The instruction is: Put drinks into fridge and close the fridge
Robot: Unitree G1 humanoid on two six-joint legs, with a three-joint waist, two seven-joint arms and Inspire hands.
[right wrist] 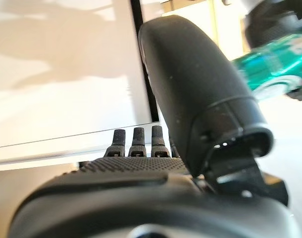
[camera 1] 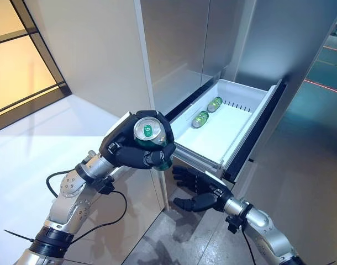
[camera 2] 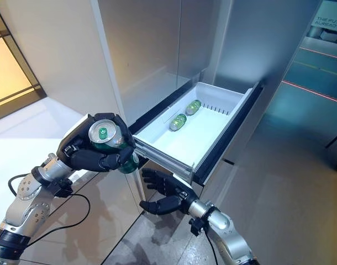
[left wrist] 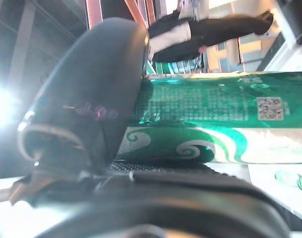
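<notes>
Left hand [camera 1: 130, 144] fingers wrap green can [camera 1: 149, 135] (upright) beside open drawer [camera 1: 226, 118].

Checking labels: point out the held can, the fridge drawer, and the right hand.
held can [camera 1: 147, 131]: left eye view, on its silver top.
fridge drawer [camera 1: 197, 154]: left eye view, on its white front rim.
right hand [camera 2: 164, 190]: right eye view, on the palm.
</notes>
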